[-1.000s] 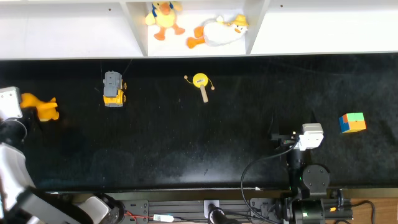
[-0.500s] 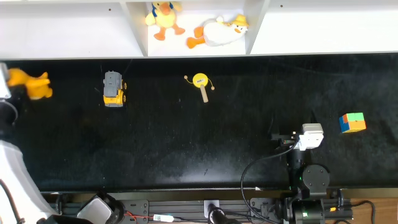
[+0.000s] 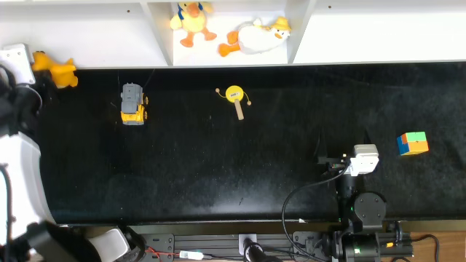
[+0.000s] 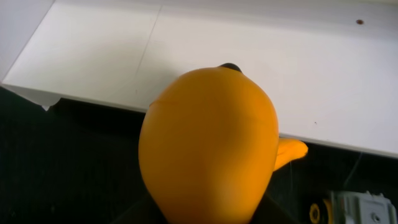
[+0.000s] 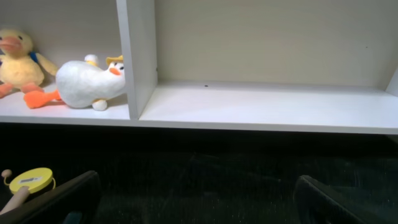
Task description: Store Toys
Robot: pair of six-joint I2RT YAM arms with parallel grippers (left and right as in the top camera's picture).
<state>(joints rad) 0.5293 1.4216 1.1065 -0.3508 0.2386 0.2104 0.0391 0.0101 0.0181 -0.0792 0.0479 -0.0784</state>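
Observation:
My left gripper (image 3: pixel 36 69) is shut on an orange toy duck (image 3: pixel 57 71) at the far left, raised near the front edge of the white shelf unit (image 3: pixel 80 44). The left wrist view has the orange duck (image 4: pixel 208 149) close up, with the left shelf compartment (image 4: pixel 261 62) right behind it. A grey and yellow toy truck (image 3: pixel 132 103) and a yellow rattle drum (image 3: pixel 235 98) lie on the black table. A colourful cube (image 3: pixel 412 143) sits at the right. My right gripper (image 5: pixel 193 199) is held open above the table at the right, its fingers (image 5: pixel 56 196) spread wide.
The middle shelf compartment holds a yellow plush duck (image 3: pixel 192 20) and a white plush goose (image 3: pixel 256 36). The right compartment (image 5: pixel 267 102) faces the right wrist. Black table (image 3: pixel 233 167) lies between the toys.
The left arm has lifted the orange duck off the table and carried it away from its base, up to the left shelf's front edge. The right arm has kept still.

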